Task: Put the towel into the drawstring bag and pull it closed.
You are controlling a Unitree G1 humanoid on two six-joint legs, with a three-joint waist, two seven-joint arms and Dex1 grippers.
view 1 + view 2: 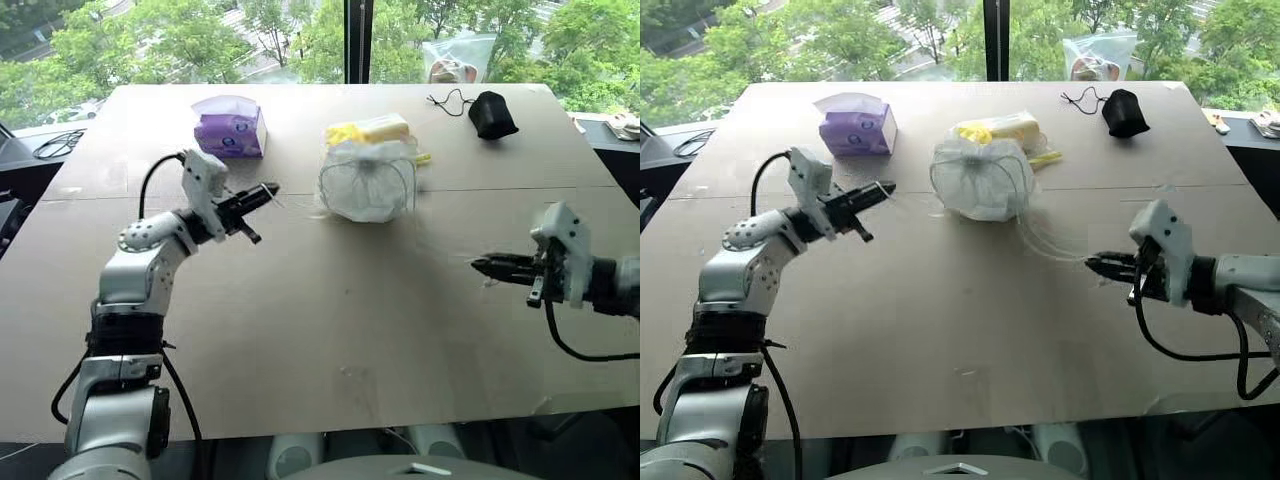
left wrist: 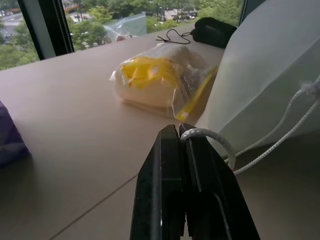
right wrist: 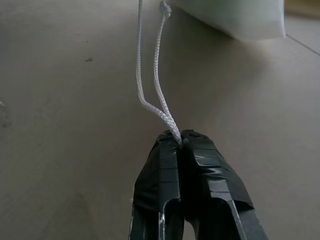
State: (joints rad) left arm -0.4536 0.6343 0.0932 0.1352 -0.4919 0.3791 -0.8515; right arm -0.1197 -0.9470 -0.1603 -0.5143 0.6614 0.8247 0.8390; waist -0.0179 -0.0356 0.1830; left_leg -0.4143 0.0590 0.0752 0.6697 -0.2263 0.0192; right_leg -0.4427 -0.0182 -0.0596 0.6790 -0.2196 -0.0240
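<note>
Table (image 1: 330,330): brown, flat. Drawstring bag (image 1: 366,183): white, bunched, held up in the air by its cords in front of the yellow plastic-wrapped bundle (image 1: 372,129). Left gripper (image 1: 270,192): clenched on a white cord loop (image 2: 212,137) of the bag. Right gripper (image 1: 1092,264): clenched on the other cord (image 3: 159,107). Towel: cannot tell where.

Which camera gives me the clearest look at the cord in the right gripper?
The right wrist view: the white cord runs doubled from the drawstring bag into the shut right gripper. In the right eye view it shows as faint lines toward that gripper. The left wrist view shows a cord loop pinched in the left gripper.
</note>
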